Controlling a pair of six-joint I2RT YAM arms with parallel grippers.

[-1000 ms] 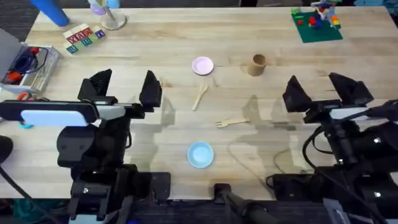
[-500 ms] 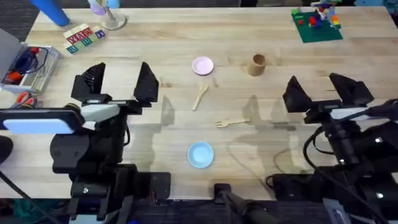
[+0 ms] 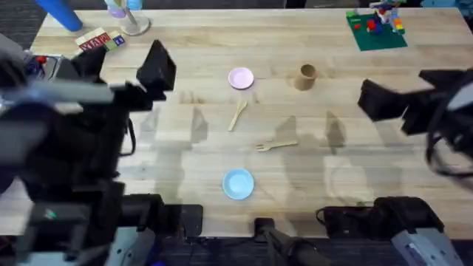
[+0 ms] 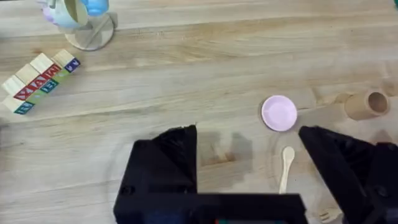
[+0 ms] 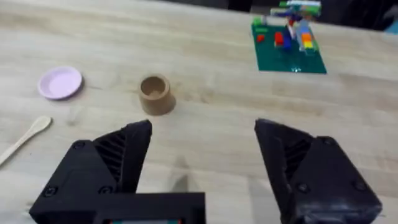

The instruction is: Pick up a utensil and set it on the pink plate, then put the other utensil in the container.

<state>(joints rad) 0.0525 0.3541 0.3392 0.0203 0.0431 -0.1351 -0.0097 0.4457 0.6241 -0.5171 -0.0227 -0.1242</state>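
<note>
The pink plate (image 3: 241, 77) lies at mid table, and the tan container (image 3: 307, 76) stands to its right. The wooden spoon (image 3: 237, 114) lies just in front of the plate. Nearer still, and a little to the right, is the fork (image 3: 275, 145). My left gripper (image 3: 122, 66) hangs open and empty above the table's left side, far from both utensils. My right gripper (image 3: 412, 92) is open and empty at the right. The left wrist view shows the plate (image 4: 278, 112), the container (image 4: 365, 104) and the spoon (image 4: 286, 165). In the right wrist view are the container (image 5: 155, 94), the plate (image 5: 60, 83) and the spoon (image 5: 25, 140).
A light blue plate (image 3: 238, 183) sits near the front edge. Letter blocks (image 3: 100, 42) and a cup stand (image 3: 127, 18) are at the back left. A green Lego board (image 3: 375, 29) is at the back right, and a tray of tools (image 3: 29, 70) at the left edge.
Both arms have risen toward the camera. The left gripper has swung back and left, the right gripper back and right. Utensils, plates and container have not moved.
</note>
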